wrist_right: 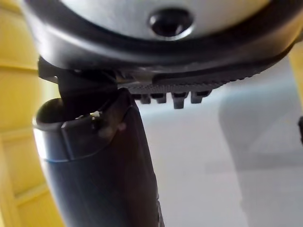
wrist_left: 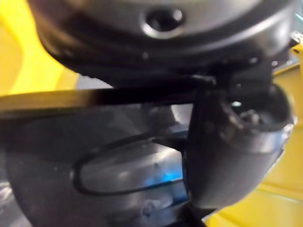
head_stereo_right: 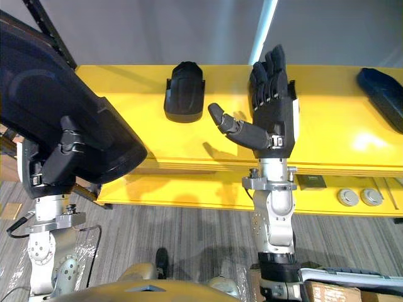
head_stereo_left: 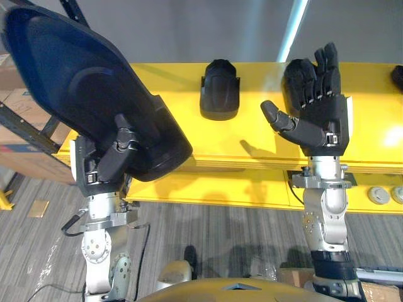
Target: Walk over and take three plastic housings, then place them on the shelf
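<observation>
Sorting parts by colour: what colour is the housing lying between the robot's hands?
Black; the housing shows best in the left eye view.

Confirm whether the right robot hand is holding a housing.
No: the right robot hand is open and empty, upright in front of the yellow shelf.

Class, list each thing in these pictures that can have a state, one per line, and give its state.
Left hand: shut on the large housing.
Large housing: held up, tilted.
Small housing: resting on the yellow shelf, untouched.
Right hand: open, fingers straight, holding nothing.
Far-right housing: lying on the yellow shelf, untouched.
</observation>
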Tool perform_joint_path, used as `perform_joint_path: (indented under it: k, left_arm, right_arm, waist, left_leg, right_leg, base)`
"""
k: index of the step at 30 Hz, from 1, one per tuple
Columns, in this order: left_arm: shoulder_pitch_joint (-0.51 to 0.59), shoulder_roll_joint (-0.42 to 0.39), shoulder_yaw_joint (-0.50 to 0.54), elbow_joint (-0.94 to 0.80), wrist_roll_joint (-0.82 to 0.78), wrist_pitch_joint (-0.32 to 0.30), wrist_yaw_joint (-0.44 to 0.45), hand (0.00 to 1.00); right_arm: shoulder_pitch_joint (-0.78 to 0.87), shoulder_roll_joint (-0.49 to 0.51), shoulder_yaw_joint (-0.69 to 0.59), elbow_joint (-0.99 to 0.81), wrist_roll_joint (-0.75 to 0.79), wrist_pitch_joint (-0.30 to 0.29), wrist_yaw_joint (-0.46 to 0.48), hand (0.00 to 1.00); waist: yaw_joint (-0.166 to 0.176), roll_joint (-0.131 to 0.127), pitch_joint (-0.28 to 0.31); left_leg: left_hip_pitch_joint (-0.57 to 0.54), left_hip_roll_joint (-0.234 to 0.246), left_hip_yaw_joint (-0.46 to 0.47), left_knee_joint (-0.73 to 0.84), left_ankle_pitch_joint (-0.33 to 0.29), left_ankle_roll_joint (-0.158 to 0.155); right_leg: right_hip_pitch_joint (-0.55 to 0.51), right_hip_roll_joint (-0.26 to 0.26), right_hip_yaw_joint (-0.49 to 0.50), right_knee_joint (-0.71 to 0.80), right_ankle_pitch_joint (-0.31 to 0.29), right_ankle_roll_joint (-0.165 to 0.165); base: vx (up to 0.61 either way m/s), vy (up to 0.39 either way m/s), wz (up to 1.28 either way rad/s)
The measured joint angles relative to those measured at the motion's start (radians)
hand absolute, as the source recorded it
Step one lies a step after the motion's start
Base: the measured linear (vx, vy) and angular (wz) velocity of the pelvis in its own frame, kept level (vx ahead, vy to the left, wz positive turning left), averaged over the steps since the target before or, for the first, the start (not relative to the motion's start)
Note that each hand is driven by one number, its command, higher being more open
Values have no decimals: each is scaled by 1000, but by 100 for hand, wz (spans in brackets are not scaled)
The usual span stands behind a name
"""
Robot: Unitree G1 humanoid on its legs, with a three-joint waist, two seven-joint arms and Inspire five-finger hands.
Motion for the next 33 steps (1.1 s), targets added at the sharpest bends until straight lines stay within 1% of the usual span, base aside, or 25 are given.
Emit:
perform_joint_path:
  k: [1,2,3,4,5,6,7,8,9,10,11,12,13,14,15,16,17,18,19,21,23,26,29,31,33]
  left_arm:
    - [1,2,-8,0,0,0,-1,0]
    - [6,3,-15,9,4,0,-9,0]
    - [11,2,-15,13,4,0,-14,0]
    - [22,3,-14,20,3,0,-22,0]
    - [38,3,-14,19,2,0,-29,0]
    - [42,3,-14,19,2,-1,-35,0]
    - [49,1,-14,19,2,-1,-55,0]
    - [66,-4,-14,19,3,-2,-83,0]
    - [63,6,-10,23,2,-1,-101,0]
    - [60,27,-8,30,4,4,-128,0]
    - [61,34,-8,36,13,21,-143,0]
    - [61,41,-6,39,25,27,-149,0]
    - [62,60,-2,41,42,37,-157,0]
    - [59,86,8,41,50,52,-157,0]
    - [54,97,14,41,56,64,-158,0]
    - [35,115,22,41,58,84,-160,0]
    - [13,126,23,41,47,97,-162,0]
    - [-25,130,22,42,18,108,-165,0]
    - [-35,126,22,42,17,108,-161,0]
    - [-65,122,10,42,19,108,-137,0]
    - [-83,118,-23,50,35,108,-103,0]
    - [-85,111,-69,51,39,108,-81,0]
    - [-88,112,-85,51,64,111,-80,0]
    - [-95,121,-88,51,78,123,-75,0]
    - [-153,154,-89,78,76,138,-67,0]
  right_arm:
    - [7,5,-2,0,5,5,0,100]
    - [19,24,-9,5,20,5,0,100]
    - [24,29,-6,9,34,5,1,100]
    - [36,34,-1,10,44,3,2,100]
    - [44,30,7,10,43,-13,7,100]
    - [47,20,11,10,43,-26,8,100]
    - [47,-2,16,15,42,-47,9,100]
    - [47,-24,19,21,43,-64,8,100]
    - [48,-19,17,29,44,-78,7,100]
    - [60,15,20,37,38,-85,-24,100]
    - [69,24,39,47,31,-85,-51,100]
    - [73,29,51,53,31,-85,-64,100]
    - [79,48,70,65,31,-84,-79,100]
    - [83,68,88,65,22,-82,-91,100]
    - [85,72,88,65,2,-82,-93,100]
    - [87,68,85,59,-9,-83,-91,100]
    - [93,65,81,48,-8,-84,-90,100]
    - [106,66,71,28,-31,-84,-91,100]
    - [113,67,66,20,-45,-84,-90,100]
    - [128,59,62,6,-46,-84,-81,100]
    - [124,42,42,7,-45,-75,-71,100]
    - [115,20,6,5,-45,-53,-67,100]
    - [117,-6,-1,-27,-48,-41,-67,100]
    - [118,-11,-1,-34,-65,-41,-66,100]
    - [127,-31,0,-47,-65,-41,-59,100]
  waist:
    - [-4,4,3]
    - [-4,10,4]
    - [-5,3,8]
    - [-5,-1,14]
    - [-5,7,10]
    - [-5,15,5]
    - [0,36,-8]
    - [-1,66,-28]
    - [-4,53,-25]
    - [-2,22,-20]
    - [7,13,-16]
    - [15,3,-12]
    - [31,-13,-11]
    - [20,-16,-8]
    - [8,-20,-10]
    - [-8,-19,-11]
    - [-13,-19,-11]
    - [-27,-23,-13]
    - [-31,-23,-14]
    - [-38,-17,-15]
    - [-44,0,-17]
    - [-55,8,-21]
    - [-61,5,-19]
    - [-61,5,-20]
    - [-64,5,-19]
  left_leg:
    - [-30,27,18,53,-20,0]
    - [-67,99,40,131,-34,-20]
    - [-79,131,40,161,-39,-40]
    - [-80,182,32,191,-33,-59]
    - [-74,213,7,193,-21,-75]
    - [-68,226,-11,192,-18,-76]
    - [-48,240,-34,191,-9,-87]
    - [-25,234,-34,191,-74,-167]
    - [-30,209,-28,201,-117,-170]
    - [-46,151,-3,246,-149,-126]
    - [-67,130,25,282,-178,-91]
    - [-66,116,42,287,-189,-67]
    - [-52,109,79,270,-191,-29]
    - [-39,85,74,236,-171,-3]
    - [-29,73,67,217,-158,8]
    - [-12,51,53,170,-141,29]
    - [2,34,43,128,-123,39]
    - [24,5,31,56,-83,51]
    - [33,-6,25,29,-68,54]
    - [37,-31,22,-4,-33,57]
    - [18,-36,12,-2,-22,61]
    - [13,-24,7,-28,-3,53]
    - [45,-19,24,-93,30,50]
    - [69,-19,47,-117,35,51]
    - [79,-21,76,-131,36,52]
  right_leg:
    - [1,-5,-12,7,0,0]
    - [5,-18,-18,25,0,0]
    - [8,-34,-19,39,-1,1]
    - [17,-73,-18,73,-8,14]
    - [17,-116,-11,112,-22,46]
    - [15,-136,-4,129,-32,70]
    - [14,-171,23,144,-49,135]
    - [15,-193,44,135,-41,188]
    - [18,-223,55,128,-29,199]
    - [14,-279,77,103,48,170]
    - [-13,-298,86,97,144,112]
    - [-27,-313,82,96,193,77]
    - [-47,-321,60,86,246,31]
    - [-57,-297,55,160,178,58]
    - [-58,-267,57,185,127,70]
    - [-54,-205,81,214,33,76]
    - [-58,-159,91,223,-23,81]
    - [-60,-99,92,211,-82,74]
    - [-60,-81,93,192,-90,70]
    - [-53,-44,93,98,-98,45]
    - [-38,-26,93,54,-78,58]
    - [-40,-4,93,29,-48,47]
    - [-43,2,115,17,-40,41]
    - [-42,2,140,19,-40,41]
    - [-56,2,175,24,-39,41]
  base:
    - [-79,130,74]
    - [-56,102,27]
    - [-52,212,11]
    - [-25,309,-7]
    - [-8,349,-12]
    - [23,424,-25]
    - [42,510,-33]
    - [38,708,-26]
    - [-1,633,-15]
    - [-82,766,-10]
    - [-100,610,-21]
    - [-84,668,-41]
    - [-10,411,-27]
    - [7,336,-9]
    - [17,250,31]
    - [3,185,39]
    - [-8,237,55]
    - [-14,170,45]
    - [-13,165,41]
    - [7,65,19]
    - [24,-8,19]
    - [-11,-23,9]
    - [-33,-21,-15]
    - [-30,7,-35]
    - [-45,31,-37]
